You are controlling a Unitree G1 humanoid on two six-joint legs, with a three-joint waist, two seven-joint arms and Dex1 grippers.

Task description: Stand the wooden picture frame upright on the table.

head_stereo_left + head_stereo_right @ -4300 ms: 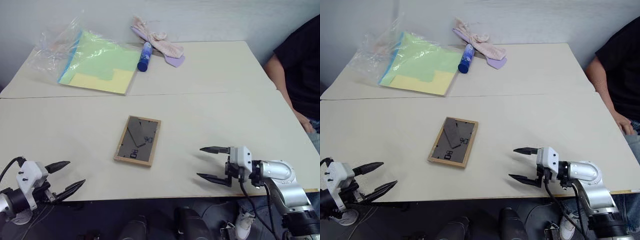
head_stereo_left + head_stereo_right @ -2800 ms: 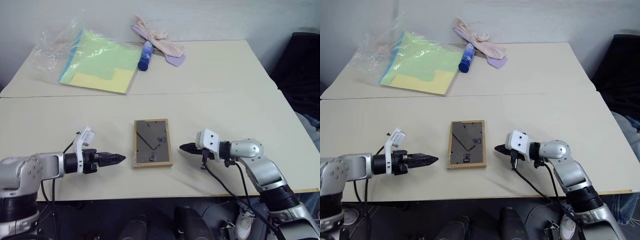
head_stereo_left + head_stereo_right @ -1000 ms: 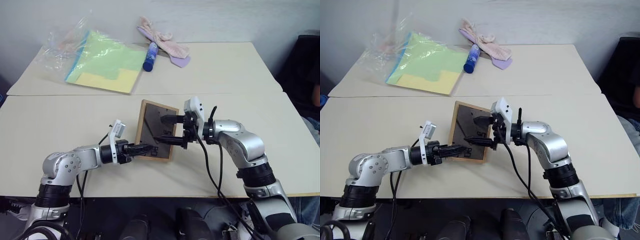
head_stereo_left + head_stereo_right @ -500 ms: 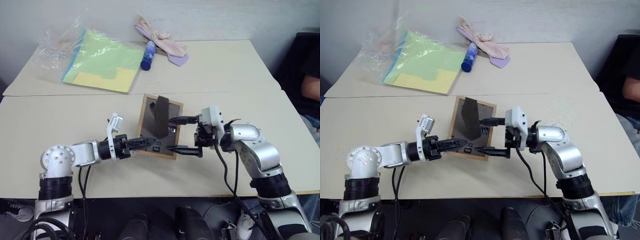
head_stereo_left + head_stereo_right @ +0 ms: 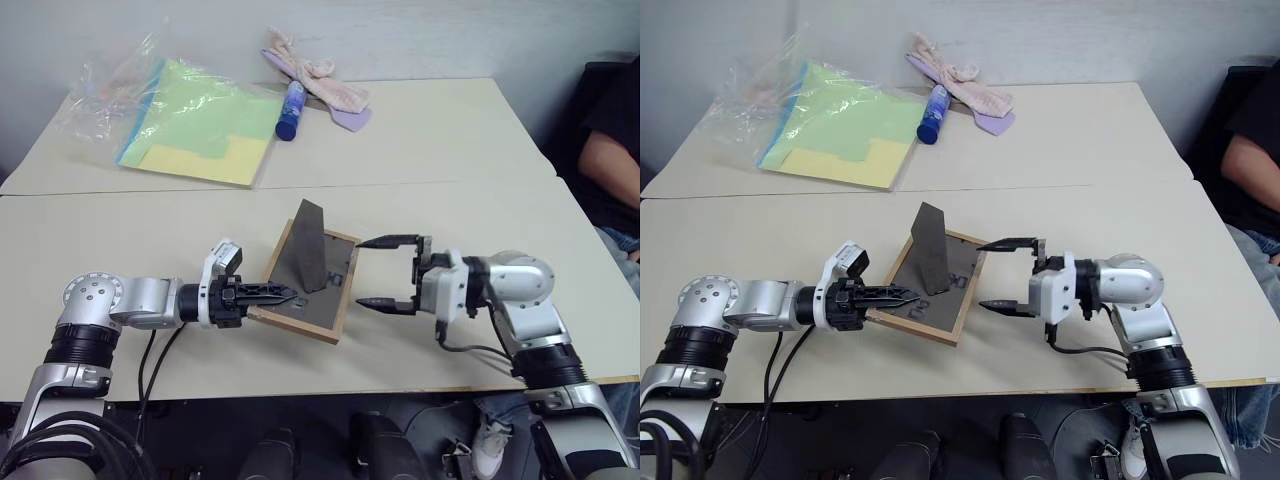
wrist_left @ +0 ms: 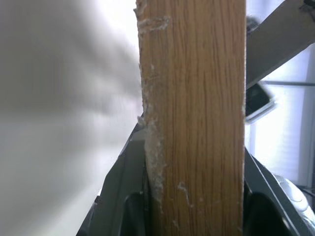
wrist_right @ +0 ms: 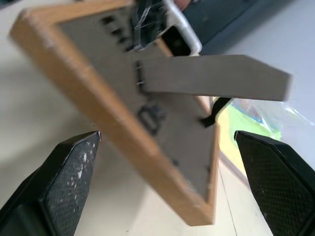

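The wooden picture frame [image 5: 330, 300] is tilted over the table [image 5: 150, 230] with its dark grey back up. Its fold-out stand [image 5: 308, 245] sticks up from the back. My left gripper [image 5: 283, 296] is shut on the frame's left edge, and that light-wood edge [image 6: 194, 118] stands between its fingers in the left wrist view. My right gripper [image 5: 362, 272] is open just right of the frame, touching nothing. From the right wrist I see the frame's back [image 7: 147, 128] and the stand [image 7: 211, 81] between the spread fingers [image 7: 74, 167].
At the far left of the table lies a clear plastic bag with green and yellow sheets [image 5: 190, 110]. Beside it are a blue bottle [image 5: 290, 110] and a pink cloth [image 5: 320, 75]. A seam [image 5: 420, 182] crosses the table. A person's arm [image 5: 605, 160] is at the right edge.
My right gripper has drawn back to the right, off the frame's back. The stand has swung out and now sticks up. The left gripper has rolled with the frame, tilting it.
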